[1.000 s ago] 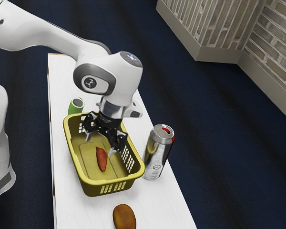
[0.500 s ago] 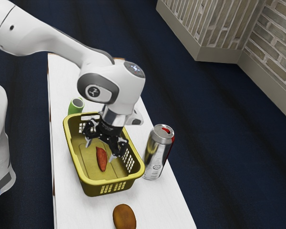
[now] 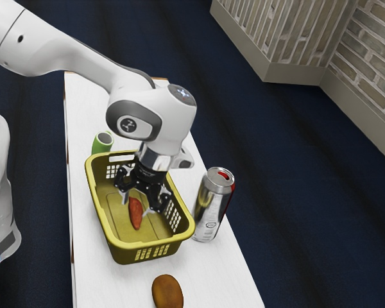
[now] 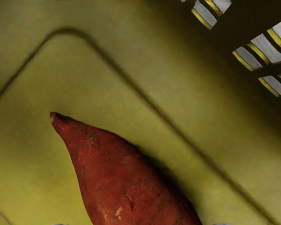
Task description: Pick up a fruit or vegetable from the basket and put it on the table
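1. The sweet potato (image 3: pixel 136 219) lies in the basket (image 3: pixel 149 244), just under the hand, between its fingers.
2. From here the gripper (image 3: pixel 135 208) looks open, astride it. I'd call this the grasping step; next it must close squarely, then lift clear.
3. Beside the hand, outside the basket, stands a can (image 3: pixel 208 208); its print is too small to read.
4. Above the hand, the arm (image 3: pixel 157 112) bears an emblem.

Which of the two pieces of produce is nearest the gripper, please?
The red sweet potato: it lies in the basket, just at the open gripper, whereas the brown one lies outside, on the table.
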### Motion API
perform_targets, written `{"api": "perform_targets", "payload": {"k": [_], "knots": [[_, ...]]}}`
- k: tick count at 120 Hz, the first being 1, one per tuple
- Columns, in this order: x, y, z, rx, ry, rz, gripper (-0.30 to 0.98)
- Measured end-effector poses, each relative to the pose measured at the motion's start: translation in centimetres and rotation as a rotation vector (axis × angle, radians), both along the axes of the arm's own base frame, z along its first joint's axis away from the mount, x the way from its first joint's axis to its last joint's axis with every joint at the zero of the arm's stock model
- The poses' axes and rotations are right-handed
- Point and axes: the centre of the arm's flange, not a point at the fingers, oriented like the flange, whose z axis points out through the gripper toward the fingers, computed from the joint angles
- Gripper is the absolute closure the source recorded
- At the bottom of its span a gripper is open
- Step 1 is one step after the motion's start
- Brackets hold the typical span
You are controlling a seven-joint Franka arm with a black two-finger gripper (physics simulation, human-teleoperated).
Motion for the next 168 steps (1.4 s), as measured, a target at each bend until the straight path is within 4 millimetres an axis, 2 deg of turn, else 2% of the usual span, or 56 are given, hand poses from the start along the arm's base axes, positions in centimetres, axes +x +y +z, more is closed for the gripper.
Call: {"api": "perform_targets", "payload": {"k": [12, 33, 42, 48, 59, 68, 75, 79, 86, 97, 104, 115, 124, 136, 145, 153, 168], "knots": [[0.0, 0.2, -0.1, -0.003, 0.002, 0.009, 0.34], [-0.2, 0.8, -1.4, -0.026, 0.025, 0.049, 0.41], [0.0, 0.7, -1.3, -0.034, 0.021, 0.056, 0.47], [0.1, 0.0, -0.5, -0.039, 0.003, 0.045, 0.49], [1.1, -2.0, 4.3, -0.056, -0.055, 0.016, 0.52], [1.7, -3.6, 11.8, -0.063, -0.121, -0.018, 0.53], [1.7, -3.3, 17.7, -0.055, -0.157, -0.024, 0.52], [1.5, -2.2, 20.5, -0.045, -0.167, -0.017, 0.52], [1.4, 0.6, 23.5, -0.019, -0.159, 0.010, 0.53], [2.4, 7.1, 24.7, 0.028, -0.097, 0.070, 0.53], [4.2, 10.9, 24.4, 0.050, -0.047, 0.095, 0.52], [7.0, 16.5, 21.4, 0.059, 0.060, 0.125, 0.53], [7.7, 21.0, 19.0, 0.046, 0.124, 0.149, 0.53], [8.1, 24.9, 15.3, 0.028, 0.184, 0.138, 0.53], [8.6, 27.1, 12.4, 0.009, 0.208, 0.108, 0.53], [8.8, 27.8, 9.4, -0.010, 0.224, 0.062, 0.53], [9.9, 28.6, 6.6, -0.030, 0.194, -0.029, 0.53]]}}
